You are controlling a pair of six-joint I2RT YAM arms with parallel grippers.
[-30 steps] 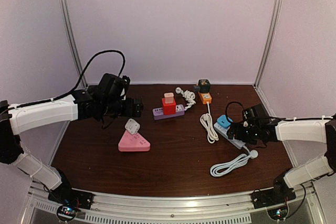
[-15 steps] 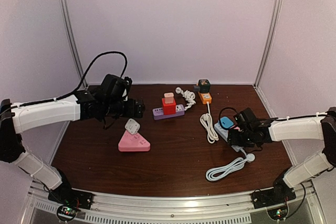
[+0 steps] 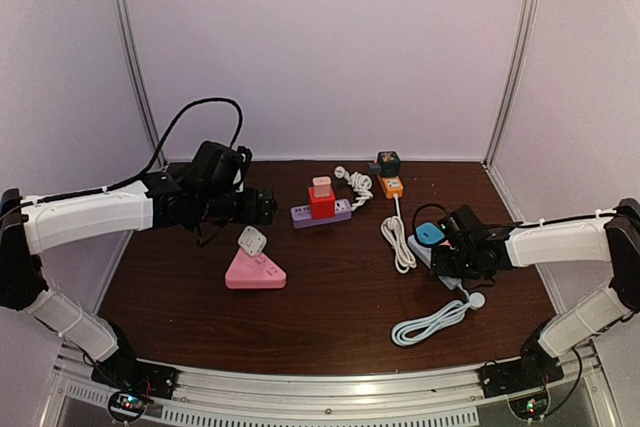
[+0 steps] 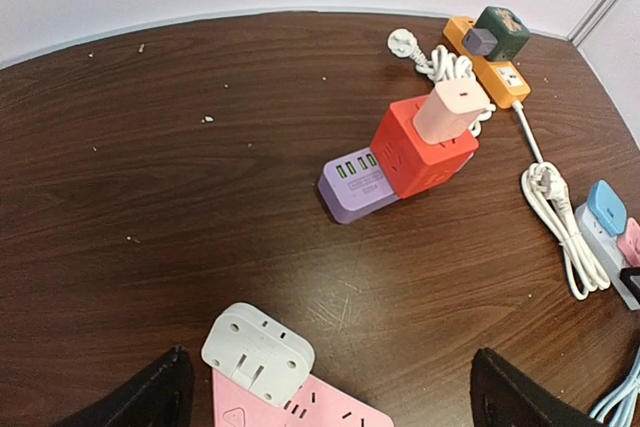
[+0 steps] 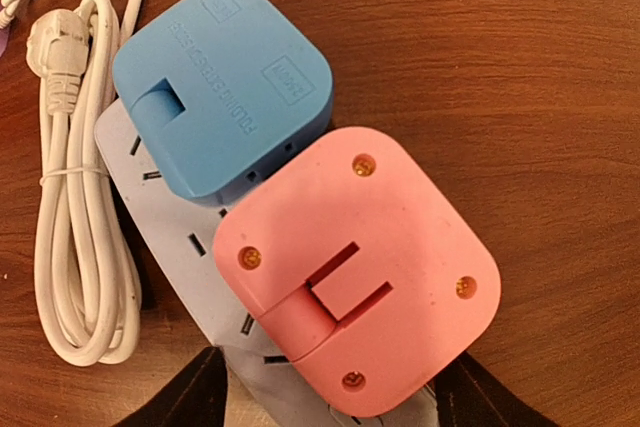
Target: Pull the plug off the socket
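Smoothly rounded pink plastic plug [image 5: 355, 272]

Robot lab test booth, white panel walls [image 3: 330, 47], aluminium frame [image 3: 130, 57]

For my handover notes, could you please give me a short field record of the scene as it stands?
right end effector: fingers on either side of pink plug; grip not confirmable
pink plug: seated on white strip, beside blue plug
left end effector: open, above white adapter
elsewhere: purple strip, orange strip, each bearing plugs
task: plug not yet pulled
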